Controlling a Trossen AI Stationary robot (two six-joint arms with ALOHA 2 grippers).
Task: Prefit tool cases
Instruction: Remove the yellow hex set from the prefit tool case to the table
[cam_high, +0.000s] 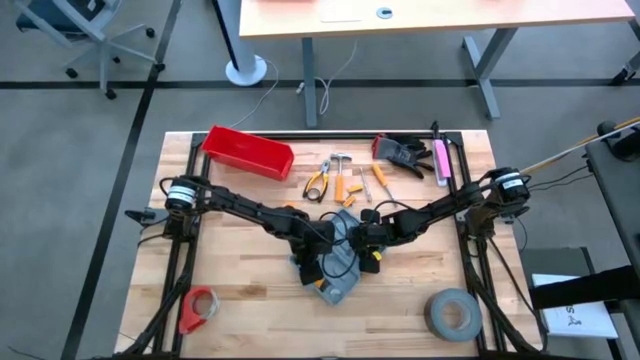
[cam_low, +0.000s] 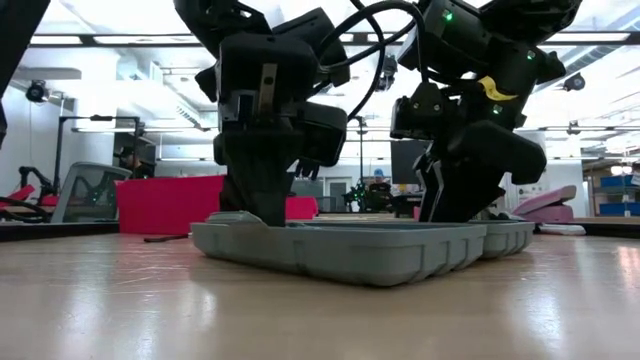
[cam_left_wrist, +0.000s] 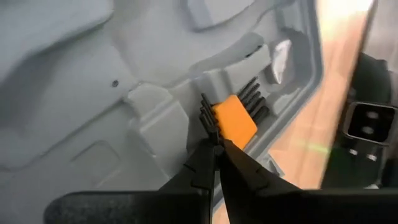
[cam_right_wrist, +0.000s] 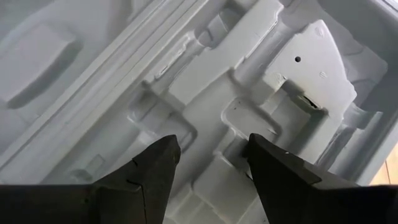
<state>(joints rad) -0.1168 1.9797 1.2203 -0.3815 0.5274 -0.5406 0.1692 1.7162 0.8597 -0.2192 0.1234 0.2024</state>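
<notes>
Left claw (cam_left_wrist: 214, 149) pinched shut, tips at the orange holder of black hex keys (cam_left_wrist: 235, 118) seated in a recess; whether it grips the holder is hard to tell. Right claw (cam_right_wrist: 208, 155) partly open over empty moulded recesses, holding nothing. From above, both arms hide most of the open tool case (cam_high: 338, 272), lying mid-bench (cam_high: 240, 270). Pliers (cam_high: 318, 182), red bin (cam_high: 247, 152), tape roll (cam_high: 452, 313) lie apart.

A lab: robot workbench (cam_high: 250, 270), office chair (cam_high: 85, 30), desk (cam_high: 430, 18).
</notes>
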